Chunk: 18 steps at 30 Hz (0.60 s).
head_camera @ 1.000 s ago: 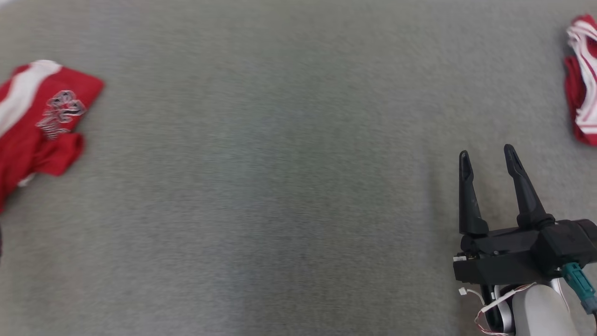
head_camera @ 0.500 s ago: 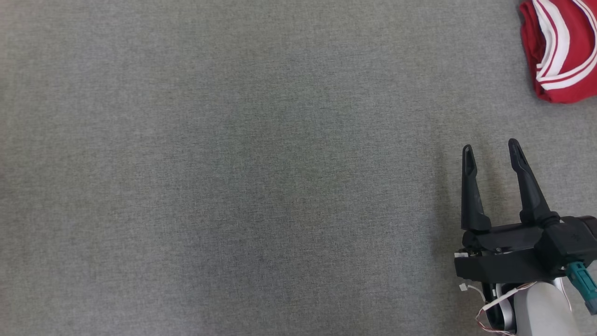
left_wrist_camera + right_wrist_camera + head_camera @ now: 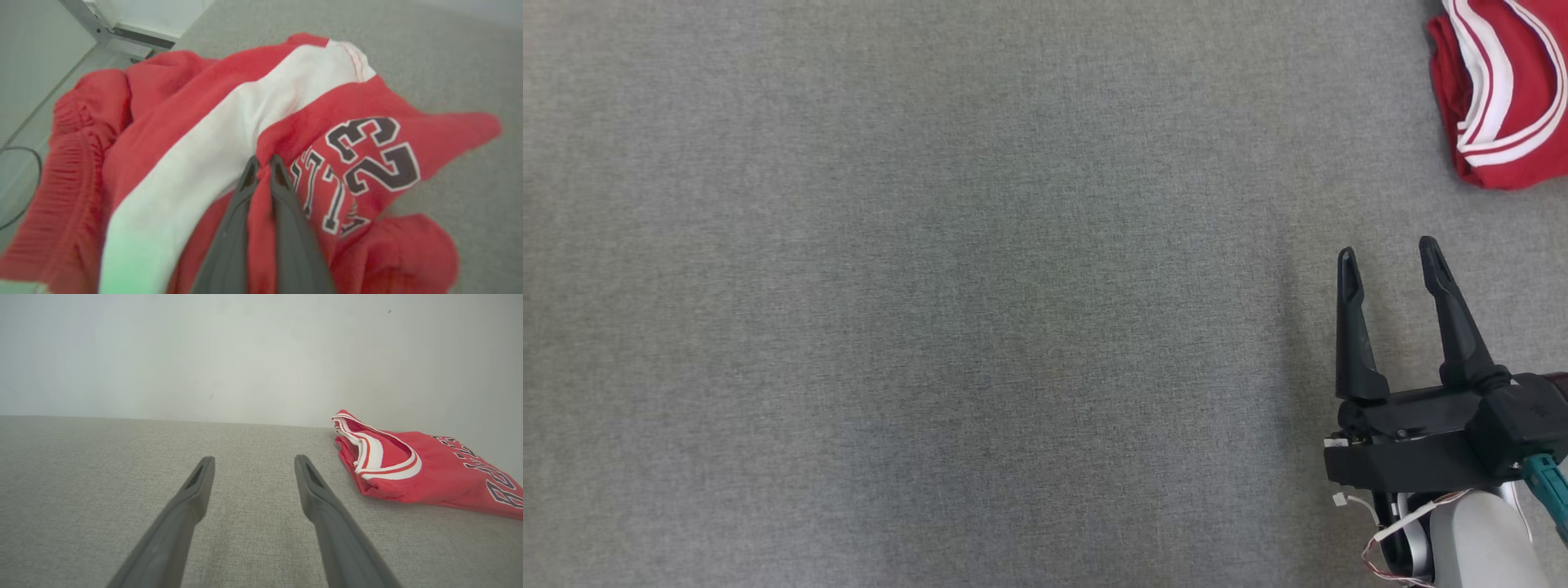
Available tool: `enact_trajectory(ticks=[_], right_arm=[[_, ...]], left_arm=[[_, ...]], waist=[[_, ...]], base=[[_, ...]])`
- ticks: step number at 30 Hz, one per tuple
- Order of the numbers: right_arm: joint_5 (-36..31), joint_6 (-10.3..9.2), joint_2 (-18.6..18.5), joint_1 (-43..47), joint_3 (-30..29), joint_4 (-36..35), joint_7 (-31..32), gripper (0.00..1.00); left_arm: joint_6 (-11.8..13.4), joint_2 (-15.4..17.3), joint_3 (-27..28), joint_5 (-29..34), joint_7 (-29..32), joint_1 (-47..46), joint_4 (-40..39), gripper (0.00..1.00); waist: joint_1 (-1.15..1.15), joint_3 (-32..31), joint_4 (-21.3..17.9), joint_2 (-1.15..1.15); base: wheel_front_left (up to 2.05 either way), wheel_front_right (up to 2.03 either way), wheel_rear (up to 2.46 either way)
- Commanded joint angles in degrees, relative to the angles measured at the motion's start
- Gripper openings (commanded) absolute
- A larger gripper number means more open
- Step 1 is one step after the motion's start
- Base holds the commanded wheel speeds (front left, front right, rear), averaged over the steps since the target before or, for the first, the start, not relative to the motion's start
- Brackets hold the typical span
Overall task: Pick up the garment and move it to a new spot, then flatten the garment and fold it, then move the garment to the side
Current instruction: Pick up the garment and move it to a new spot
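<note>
The garment (image 3: pixel 196 134) is a crumpled red piece with a broad white stripe and a dark "23" print. It lies bunched on the grey cloth surface (image 3: pixel 449 49), near the surface's edge. My left gripper (image 3: pixel 261 161) is shut on a fold of its red fabric, right beside the stripe. My right gripper (image 3: pixel 1387 251) hovers open over bare grey cloth at the lower right of the head view, nothing between its fingers (image 3: pixel 192 498).
A second red jersey (image 3: pixel 1503 90) with white trim lies folded at the far right, ahead and to the right of my right gripper (image 3: pixel 254 460). A pale wall rises behind the surface. Past the garment, a metal frame (image 3: pixel 102 32) and a dark cable (image 3: pixel 39 163) mark the drop-off.
The head camera has swung right, so the crumpled garment has left its picture and the folded jersey shows more. My left gripper has closed. The right gripper stays open.
</note>
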Motion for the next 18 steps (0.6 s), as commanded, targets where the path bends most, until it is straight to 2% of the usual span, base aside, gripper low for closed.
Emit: enact_trajectory(ticks=[1, 4, 10, 18], right_arm=[[0.7, -0.16, 0.1, 0.5, 0.2, 0.1, 0.0, 1.00], [1.4, -0.16, 0.2, 0.7, 0.5, 0.7, 0.0, 1.00], [2.4, -0.16, 0.6, 1.2, 0.9, 2.4, -0.3, 1.00], [4.2, -0.16, 1.5, 2.0, 1.3, 6.0, -1.4, 1.00]], left_arm=[[1.0, 0.3, 0.7, 0.0, -4.5, -1.2, -0.6, 0.00], [1.5, 0.5, -0.1, 1.8, -11.8, -2.1, -1.7, 0.00], [0.6, 0.0, -2.3, 3.7, -19.1, -5.4, -4.3, 0.00], [-0.2, -2.1, -9.0, 6.4, -21.1, -10.1, -14.2, 0.00]], waist=[[0.00, -1.1, 0.7, -0.01], [0.00, -2.7, 1.2, -0.01], [0.00, -5.8, 2.1, -0.01], [0.00, -10.7, 1.0, -0.01]], base=[[0.00, 0.00, 0.00], [0.00, 0.00, 0.00], [0.00, 0.00, 0.00], [0.00, 0.00, 0.00]])
